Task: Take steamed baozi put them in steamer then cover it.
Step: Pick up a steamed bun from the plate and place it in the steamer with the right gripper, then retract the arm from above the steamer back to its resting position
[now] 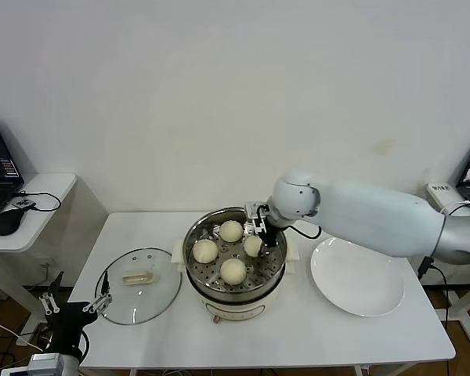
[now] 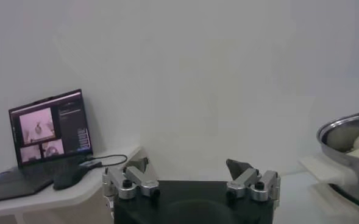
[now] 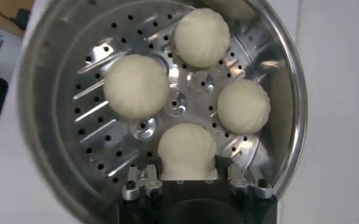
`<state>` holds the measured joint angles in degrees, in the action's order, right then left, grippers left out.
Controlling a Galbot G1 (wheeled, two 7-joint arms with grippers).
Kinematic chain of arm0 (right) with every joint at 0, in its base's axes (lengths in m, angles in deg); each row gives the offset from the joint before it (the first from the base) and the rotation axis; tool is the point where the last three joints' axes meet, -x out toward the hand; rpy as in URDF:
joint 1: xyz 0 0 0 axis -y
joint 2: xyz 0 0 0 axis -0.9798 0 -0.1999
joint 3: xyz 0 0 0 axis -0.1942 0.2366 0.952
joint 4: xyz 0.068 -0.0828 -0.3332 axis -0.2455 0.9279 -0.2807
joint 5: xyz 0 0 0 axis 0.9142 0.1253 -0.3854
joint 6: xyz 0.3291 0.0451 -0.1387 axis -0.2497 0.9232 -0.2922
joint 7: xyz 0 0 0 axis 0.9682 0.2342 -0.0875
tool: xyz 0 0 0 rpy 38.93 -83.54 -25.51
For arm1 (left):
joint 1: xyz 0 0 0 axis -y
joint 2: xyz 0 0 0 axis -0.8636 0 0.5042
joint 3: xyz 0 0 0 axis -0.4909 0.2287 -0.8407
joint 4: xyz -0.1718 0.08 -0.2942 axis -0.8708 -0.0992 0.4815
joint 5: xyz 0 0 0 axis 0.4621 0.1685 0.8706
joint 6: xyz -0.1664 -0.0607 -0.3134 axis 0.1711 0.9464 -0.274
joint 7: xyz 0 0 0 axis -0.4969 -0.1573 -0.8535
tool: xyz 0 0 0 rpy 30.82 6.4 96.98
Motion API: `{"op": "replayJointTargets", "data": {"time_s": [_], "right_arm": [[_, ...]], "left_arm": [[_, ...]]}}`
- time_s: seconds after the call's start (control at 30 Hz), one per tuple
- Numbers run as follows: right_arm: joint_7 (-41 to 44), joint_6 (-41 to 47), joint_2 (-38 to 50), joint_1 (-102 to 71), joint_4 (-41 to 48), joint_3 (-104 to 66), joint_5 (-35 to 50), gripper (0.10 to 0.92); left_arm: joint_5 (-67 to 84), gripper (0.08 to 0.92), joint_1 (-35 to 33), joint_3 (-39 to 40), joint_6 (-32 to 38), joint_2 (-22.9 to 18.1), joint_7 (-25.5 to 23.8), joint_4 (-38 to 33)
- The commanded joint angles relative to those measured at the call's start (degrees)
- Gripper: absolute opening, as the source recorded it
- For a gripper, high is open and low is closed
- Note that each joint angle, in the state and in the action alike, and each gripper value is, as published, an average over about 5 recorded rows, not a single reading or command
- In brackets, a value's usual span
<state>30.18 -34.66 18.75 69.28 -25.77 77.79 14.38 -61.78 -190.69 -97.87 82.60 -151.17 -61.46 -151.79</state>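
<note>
The steamer (image 1: pixel 219 301) stands at the table's middle, lid off. Three steamed baozi (image 1: pixel 231 230) (image 1: pixel 205 251) (image 1: pixel 233 270) lie on its perforated tray. My right gripper (image 1: pixel 256 236) reaches into the pot from the right and is shut on a fourth baozi (image 1: pixel 253 247). In the right wrist view the gripper (image 3: pixel 188 167) pinches that baozi (image 3: pixel 188 149) low over the tray (image 3: pixel 100 122), beside the other three. My left gripper (image 1: pixel 74 301) is open and empty, parked off the table's left front corner; it also shows in the left wrist view (image 2: pixel 191 167).
A glass lid (image 1: pixel 139 274) lies flat on the table left of the steamer. An empty white plate (image 1: pixel 357 276) sits to its right. A side table with a laptop (image 2: pixel 48 128) and a mouse (image 1: pixel 8 222) stands at the far left.
</note>
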Motion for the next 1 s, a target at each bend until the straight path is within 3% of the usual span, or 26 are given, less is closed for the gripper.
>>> {"op": "replayJointTargets", "data": {"time_s": [0.03,0.13,0.4,0.5,0.57,0.77,1.0], "right_arm": [[-0.8,0.4,-1.7,-2.4,2.4,-1.2,-2.0,0.563],[-0.8,0.3,-1.2,-2.1,1.6,-1.8,-1.4,0.591],[0.5,-0.1,3.3,0.8,-3.5,-5.1,-0.4,0.792],[-0.6,-0.5,6.4,1.3,-6.6,-8.3,1.6,0.819],[-5.2,-0.5,8.6,0.7,-9.0,-10.5,5.2,0.822],[-31.6,-5.9,17.8,-11.4,-18.0,-20.3,21.2,0.823],[-45.4,-22.1,22.8,-47.7,-24.1,-49.1,16.2,0.823]], "left_arm": [[-0.1,0.823,0.0,0.0,0.0,0.0,0.0,-0.1],[0.0,0.823,0.0,0.0,0.0,0.0,0.0,-0.2],[0.1,0.823,0.3,-0.1,-0.1,0.0,0.0,-0.1],[0.2,0.823,0.4,-0.1,-0.1,0.1,0.0,0.0],[0.3,0.823,0.5,-0.2,0.0,0.2,0.0,0.2],[1.0,0.823,1.1,-0.3,0.0,0.5,0.5,1.0],[1.2,0.823,1.3,-0.3,0.2,1.1,0.8,2.3]]}}
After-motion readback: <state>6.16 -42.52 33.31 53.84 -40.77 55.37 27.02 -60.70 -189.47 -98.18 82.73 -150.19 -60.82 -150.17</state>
